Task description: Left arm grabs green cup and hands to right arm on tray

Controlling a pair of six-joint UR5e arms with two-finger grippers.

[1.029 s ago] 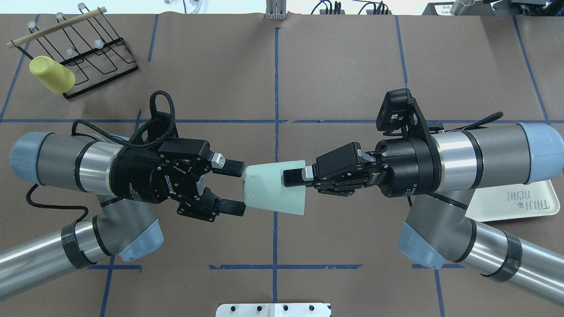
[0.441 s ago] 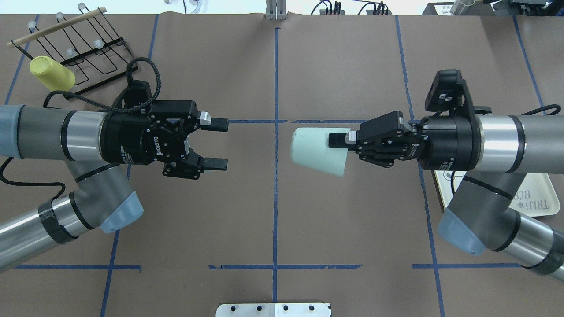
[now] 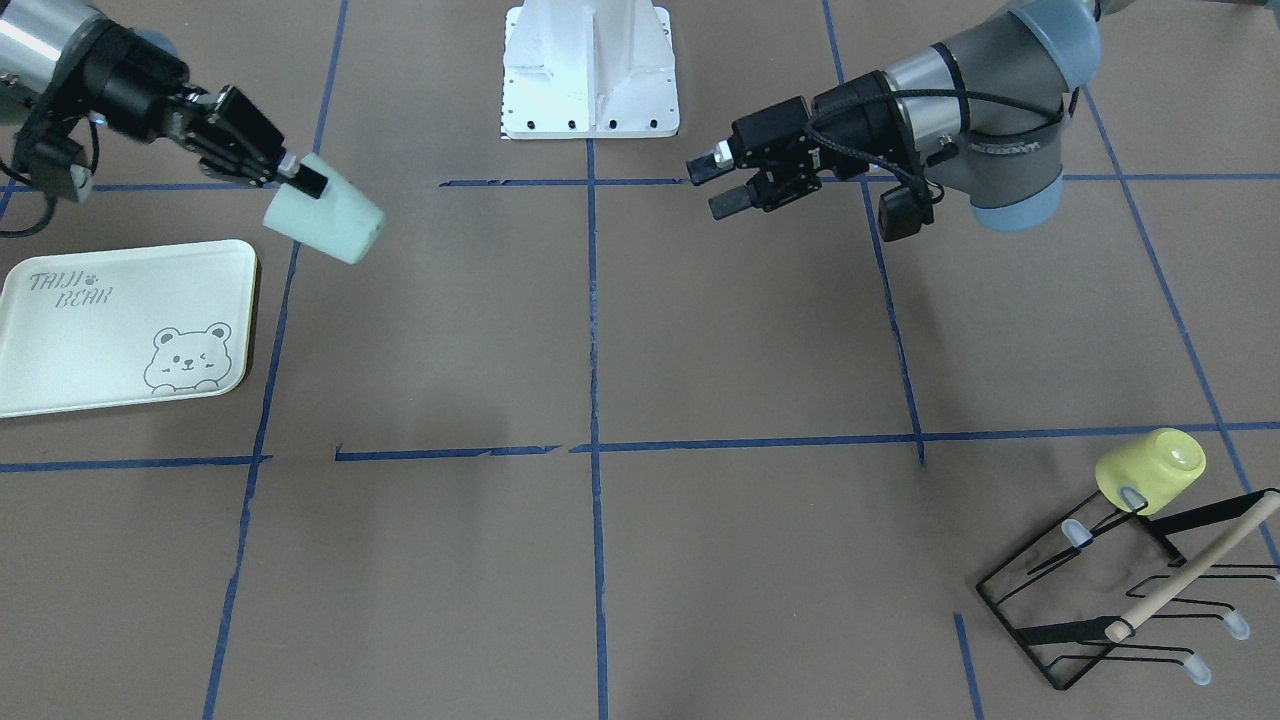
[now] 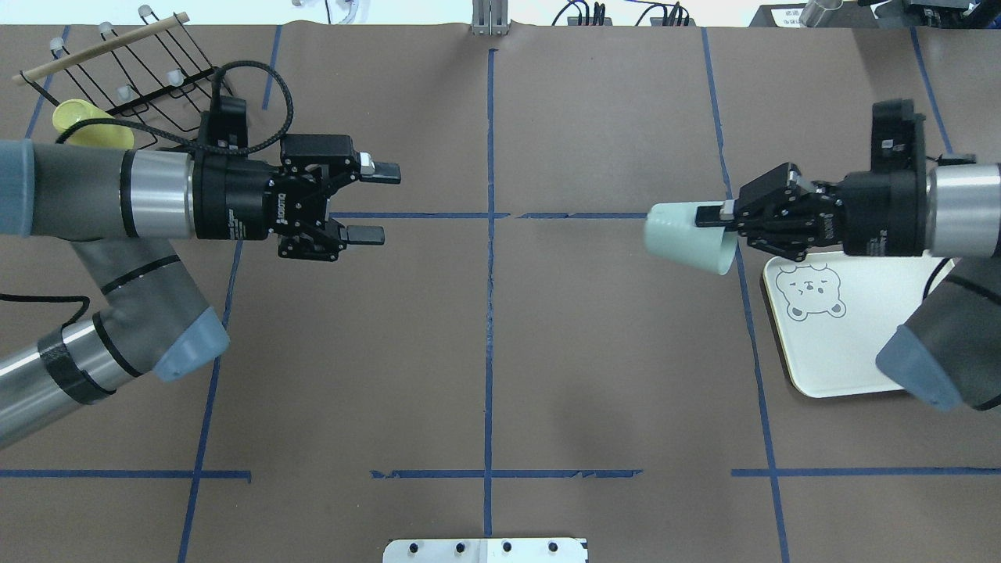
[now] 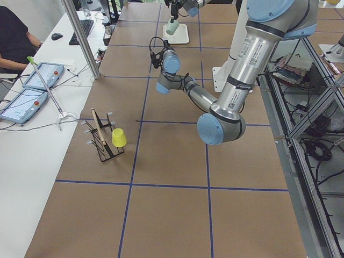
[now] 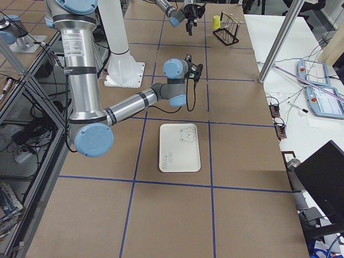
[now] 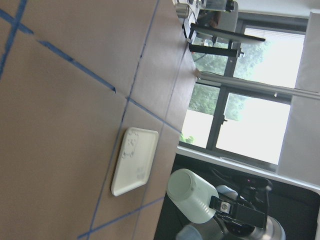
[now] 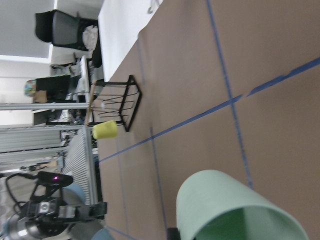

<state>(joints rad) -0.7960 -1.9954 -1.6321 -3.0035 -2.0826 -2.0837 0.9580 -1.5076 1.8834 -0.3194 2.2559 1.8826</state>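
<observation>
Robotics lab, two industrial arms (image 5: 244, 59) on a white pedestal (image 3: 590, 70), brown table (image 4: 610, 375) gridded with blue tape (image 4: 489, 328), aluminium posts (image 5: 80, 40), white desk (image 5: 32, 145) on the far side with teach pendants (image 5: 42, 76), keyboard (image 5: 87, 27) and seated operator (image 5: 13, 32), large windows (image 7: 252, 127) beyond.

Two readable markings
"TAIJI BEAR" on the pale cream-green rectangular plastic tray (image 3: 100, 350); "ROBOTIQ" on the black body of the left pincer (image 4: 389, 202).

One camera looks down from behind the white base (image 3: 590, 70); another faces it across the counter (image 4: 610, 375). Both show the tray (image 4: 829, 360). Two watch from the counter's ends, and one rides each wrist.
</observation>
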